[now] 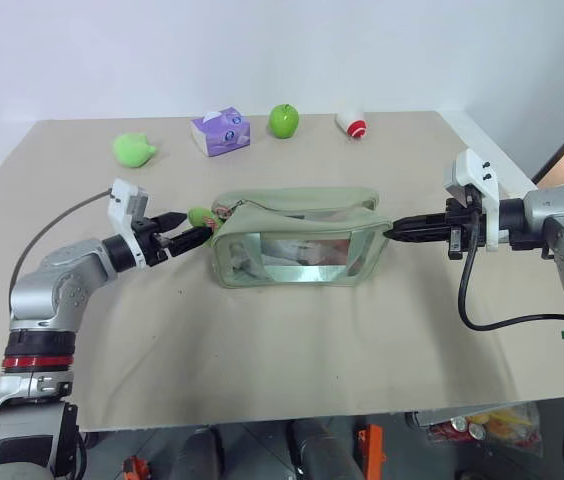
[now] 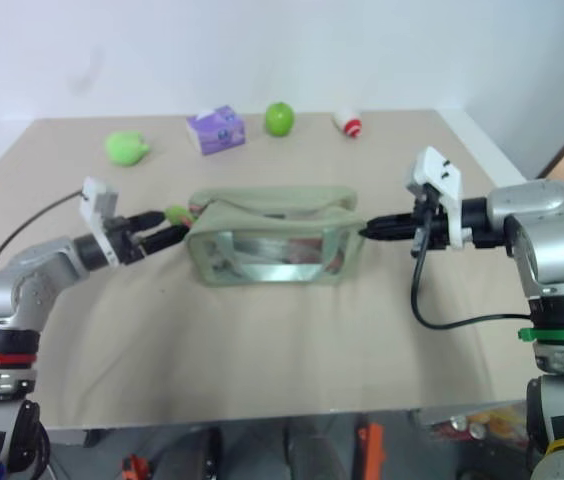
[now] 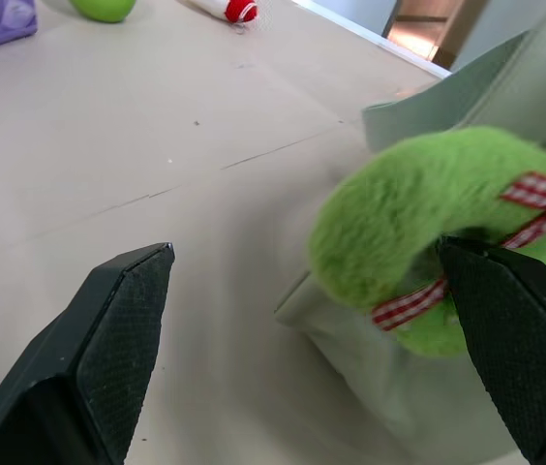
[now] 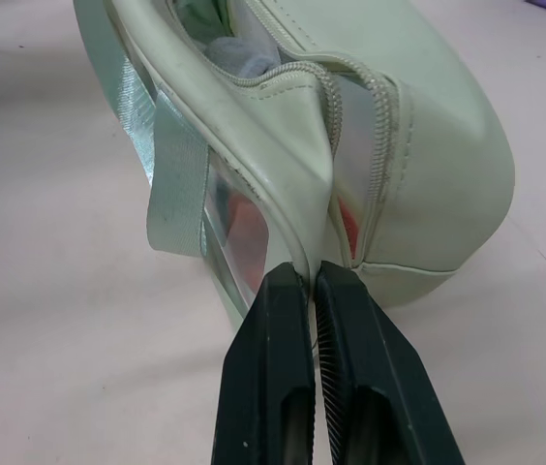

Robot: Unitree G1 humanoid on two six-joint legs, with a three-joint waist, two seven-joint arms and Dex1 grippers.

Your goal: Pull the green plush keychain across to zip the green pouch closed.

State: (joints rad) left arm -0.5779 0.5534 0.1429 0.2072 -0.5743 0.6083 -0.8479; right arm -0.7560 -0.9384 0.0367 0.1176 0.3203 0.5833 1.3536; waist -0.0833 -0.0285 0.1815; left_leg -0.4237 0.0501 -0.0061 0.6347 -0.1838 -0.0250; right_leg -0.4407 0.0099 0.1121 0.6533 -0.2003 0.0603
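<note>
The green pouch (image 1: 292, 240) lies in the middle of the table with its clear window facing me and its top zipper parted. At its left end sits the green plush keychain (image 1: 200, 215), a fuzzy lime ring with a red checked ribbon (image 3: 418, 223). My left gripper (image 1: 194, 224) is open and level, its fingers (image 3: 123, 329) wide apart; the keychain lies against the inner side of one finger, not pinched. My right gripper (image 1: 394, 232) is shut on the pouch's right end seam (image 4: 428, 155), with its fingertips (image 4: 292, 291) pressed together on the edge.
Along the table's far edge stand a lime pear-shaped blob (image 1: 133, 149), a purple tissue pack (image 1: 220, 131), a shiny green apple (image 1: 283, 120) and a small red-and-white object (image 1: 353, 123). A black cable (image 1: 482, 310) hangs from my right wrist.
</note>
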